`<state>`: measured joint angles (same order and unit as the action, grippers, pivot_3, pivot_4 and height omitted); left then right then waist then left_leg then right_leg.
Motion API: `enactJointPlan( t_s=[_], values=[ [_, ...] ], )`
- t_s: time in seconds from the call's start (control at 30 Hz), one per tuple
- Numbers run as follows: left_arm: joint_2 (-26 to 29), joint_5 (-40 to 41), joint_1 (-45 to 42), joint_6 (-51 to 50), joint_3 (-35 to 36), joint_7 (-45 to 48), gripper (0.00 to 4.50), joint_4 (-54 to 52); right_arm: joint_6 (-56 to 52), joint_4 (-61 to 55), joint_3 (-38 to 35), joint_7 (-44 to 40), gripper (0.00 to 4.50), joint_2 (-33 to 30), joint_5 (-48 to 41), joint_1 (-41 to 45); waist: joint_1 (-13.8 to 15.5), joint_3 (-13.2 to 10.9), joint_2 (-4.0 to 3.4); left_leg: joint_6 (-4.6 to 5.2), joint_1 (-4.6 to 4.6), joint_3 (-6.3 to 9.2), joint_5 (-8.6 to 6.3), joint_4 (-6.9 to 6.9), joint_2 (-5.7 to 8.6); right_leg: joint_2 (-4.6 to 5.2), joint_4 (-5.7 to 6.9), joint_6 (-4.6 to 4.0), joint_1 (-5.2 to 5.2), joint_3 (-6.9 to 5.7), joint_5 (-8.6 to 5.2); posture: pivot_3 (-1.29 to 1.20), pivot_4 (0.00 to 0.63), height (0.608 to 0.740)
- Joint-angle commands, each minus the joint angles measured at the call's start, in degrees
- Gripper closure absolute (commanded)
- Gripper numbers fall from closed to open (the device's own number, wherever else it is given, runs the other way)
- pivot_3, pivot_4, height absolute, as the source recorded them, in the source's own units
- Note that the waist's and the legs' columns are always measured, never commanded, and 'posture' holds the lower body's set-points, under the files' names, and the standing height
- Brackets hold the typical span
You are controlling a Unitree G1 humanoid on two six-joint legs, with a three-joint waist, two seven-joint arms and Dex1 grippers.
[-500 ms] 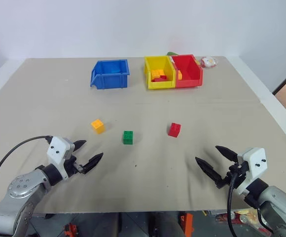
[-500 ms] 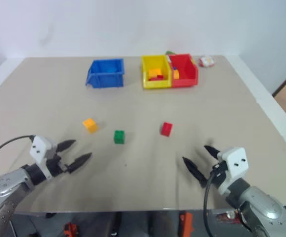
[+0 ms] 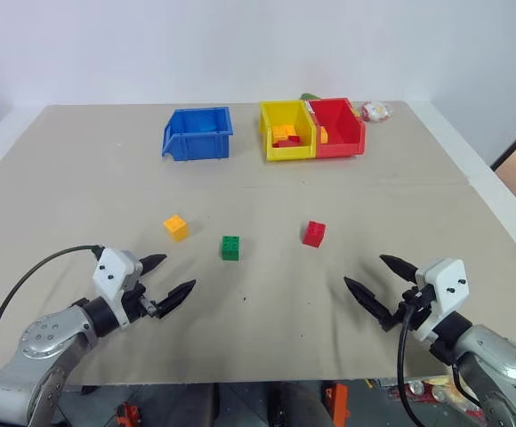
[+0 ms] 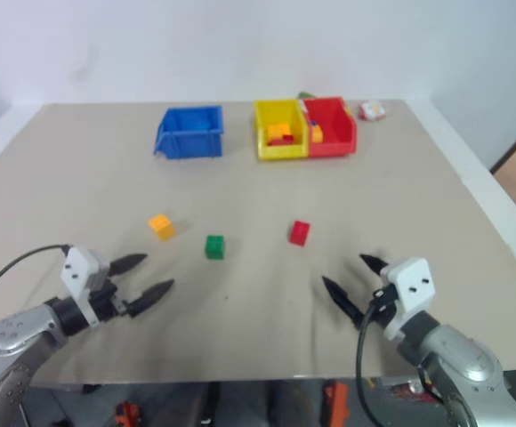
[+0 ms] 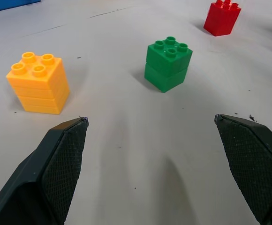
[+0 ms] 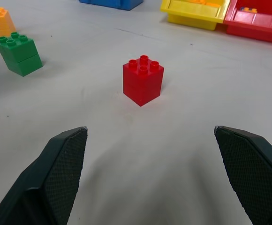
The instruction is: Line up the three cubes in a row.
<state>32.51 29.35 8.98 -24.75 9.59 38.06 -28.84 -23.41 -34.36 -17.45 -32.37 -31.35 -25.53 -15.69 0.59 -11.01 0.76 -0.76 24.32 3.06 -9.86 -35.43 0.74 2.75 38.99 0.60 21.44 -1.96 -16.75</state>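
Three studded cubes stand apart on the tan table: a yellow-orange cube (image 3: 176, 227) at the left, a green cube (image 3: 230, 248) in the middle, slightly nearer to me, and a red cube (image 3: 313, 233) at the right. My left gripper (image 3: 171, 276) hovers open near the table's front left, short of the yellow-orange (image 5: 37, 82) and green (image 5: 168, 63) cubes. On the front right, my right gripper (image 3: 375, 282) is open too, facing the red cube (image 6: 142, 80) with a gap between them. Neither gripper holds anything.
At the back stand a blue bin (image 3: 198, 134), a yellow bin (image 3: 285, 142) and a red bin (image 3: 340, 140), the last two with heaped bricks. A small white object (image 3: 375, 111) lies just to the right of the red bin. The table edge runs close below both grippers.
Both grippers have moved a little inward towards the cubes, the right one also forward, still open. The cubes have not moved.
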Motion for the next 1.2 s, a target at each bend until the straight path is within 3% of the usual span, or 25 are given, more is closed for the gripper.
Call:
enactJointPlan(
  t_s=[0.03,0.13,0.27,0.5,0.7,0.87,1.2],
  values=[
    [1.3,1.1,-0.1,0.7,0.3,2.2,0.02,-2.3,1.6,-0.3,0.6,-0.6,0.00,-0.3,0.6,0.7,0.0,0.0,0.00,0.00,0.00,0.00,0.00,-0.01,-0.01,0.00,0.00,0.00,0.00,0.00,0.00,0.00,0.150,0.740],
    [4.5,2.3,0.5,2.9,-1.8,10.1,0.02,-4.5,1.0,0.2,1.4,-1.6,0.00,-1.5,-0.2,3.6,-0.1,0.0,0.01,0.00,0.00,0.00,0.00,-0.01,-0.02,-0.02,0.00,-0.05,0.00,0.01,-0.02,0.00,0.150,0.740],
    [10.8,5.0,-3.6,3.7,-6.5,22.6,0.02,-5.6,-2.7,6.9,4.4,-4.8,0.00,-5.2,-1.6,17.7,-0.3,0.0,-0.03,0.00,-0.10,-0.39,0.00,-0.03,-0.20,-0.11,-0.01,-0.43,0.08,0.18,0.10,0.00,0.150,0.740],
    [12.4,5.3,-13.6,2.9,-10.4,29.4,0.02,0.5,-4.5,24.5,11.4,-13.3,0.00,-6.9,-1.1,35.8,-0.1,-0.1,0.01,0.24,-0.01,-0.99,0.16,-0.06,-0.85,-0.42,-0.02,-0.44,0.03,0.11,0.22,0.00,0.150,0.740],
    [7.3,-0.3,-18.3,6.1,-11.0,23.2,0.02,7.4,0.8,37.4,17.3,-21.4,0.00,-7.3,3.6,43.8,-0.1,-0.1,0.02,0.32,0.05,-1.35,0.04,0.02,-0.91,-0.59,-0.02,-0.19,0.16,0.31,0.28,0.00,0.150,0.740],
    [4.5,-1.9,-17.3,6.0,-11.3,19.1,0.02,5.9,3.8,45.4,19.7,-25.6,0.00,-6.7,5.9,48.8,-0.2,-0.1,0.03,0.33,0.08,-1.43,0.02,0.01,-0.92,-0.58,-0.02,-0.17,0.25,0.44,0.31,0.00,0.150,0.740],
    [2.0,-2.4,-16.3,4.2,-10.8,11.7,0.02,3.6,8.1,51.8,21.7,-29.8,0.00,-5.0,9.4,50.3,-0.2,-0.1,0.03,0.30,0.05,-1.47,0.04,-0.09,-1.17,-0.70,0.00,-0.14,0.25,0.46,0.39,0.00,0.150,0.740]
  ],
)
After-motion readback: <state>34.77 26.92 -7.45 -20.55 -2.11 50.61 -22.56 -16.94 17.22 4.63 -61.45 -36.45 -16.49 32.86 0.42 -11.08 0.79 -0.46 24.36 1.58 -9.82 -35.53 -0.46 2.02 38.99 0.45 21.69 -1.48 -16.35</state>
